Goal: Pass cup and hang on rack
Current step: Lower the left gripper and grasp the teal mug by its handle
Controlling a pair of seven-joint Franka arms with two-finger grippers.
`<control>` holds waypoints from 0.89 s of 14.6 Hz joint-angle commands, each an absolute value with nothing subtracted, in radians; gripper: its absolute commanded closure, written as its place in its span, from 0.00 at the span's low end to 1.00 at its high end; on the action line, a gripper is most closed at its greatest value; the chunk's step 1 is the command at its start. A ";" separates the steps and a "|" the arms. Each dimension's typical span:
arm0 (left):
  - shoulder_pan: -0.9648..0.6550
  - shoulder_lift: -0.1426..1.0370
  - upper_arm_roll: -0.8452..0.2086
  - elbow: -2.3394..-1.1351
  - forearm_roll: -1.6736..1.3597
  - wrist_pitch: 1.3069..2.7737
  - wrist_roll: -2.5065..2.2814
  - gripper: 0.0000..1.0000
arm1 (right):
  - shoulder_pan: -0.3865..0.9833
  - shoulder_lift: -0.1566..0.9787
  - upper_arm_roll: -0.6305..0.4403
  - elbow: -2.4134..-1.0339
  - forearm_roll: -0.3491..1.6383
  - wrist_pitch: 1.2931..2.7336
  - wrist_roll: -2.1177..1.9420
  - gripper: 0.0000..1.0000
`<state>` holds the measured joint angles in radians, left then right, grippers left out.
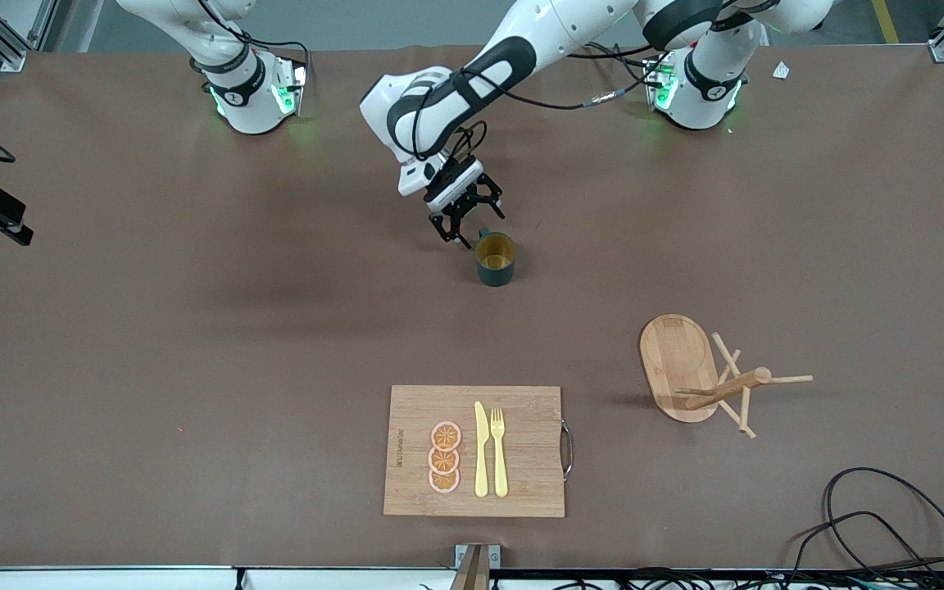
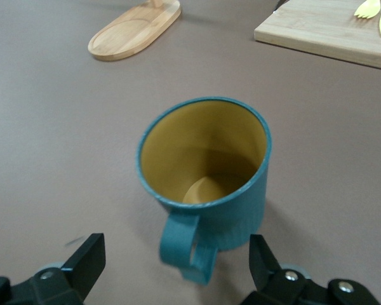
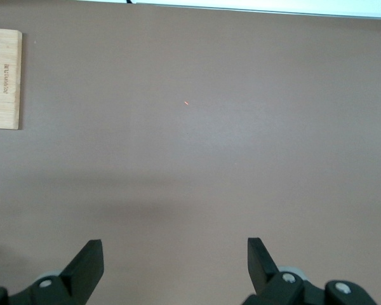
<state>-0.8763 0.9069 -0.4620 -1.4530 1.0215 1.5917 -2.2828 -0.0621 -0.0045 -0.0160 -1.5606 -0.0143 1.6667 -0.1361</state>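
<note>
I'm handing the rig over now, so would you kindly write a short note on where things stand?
Left gripper: open, low beside the cup, jaws either side of its handle, not yet closed on it.
Right gripper: open, holding nothing; that arm waits near its base.
The cup stands upright mid-table. The rack stands nearer the front camera, toward the left arm's end, with nothing on its pegs.
Done: approach to the cup.
Left: grasp, pass, hang on a peg.
</note>
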 commanded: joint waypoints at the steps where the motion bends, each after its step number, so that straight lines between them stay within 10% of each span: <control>1: -0.890 0.953 -0.454 -1.434 1.072 1.589 -2.304 0.03 | -0.048 -0.028 -0.015 -1.574 -0.003 1.666 -0.114 0.00; 3: -0.888 0.951 -0.454 -1.434 1.075 1.589 -2.299 0.15 | -0.049 -0.028 -0.017 -1.574 -0.003 1.664 -0.115 0.00; 9: -0.891 0.980 -0.454 -1.434 1.114 1.597 -2.303 0.99 | -0.057 -0.026 -0.023 -1.572 -0.003 1.661 -0.126 0.00; 13: -0.881 0.965 -0.456 -1.428 1.108 1.603 -2.266 0.99 | -0.058 -0.026 -0.025 -1.572 -0.003 1.661 -0.127 0.00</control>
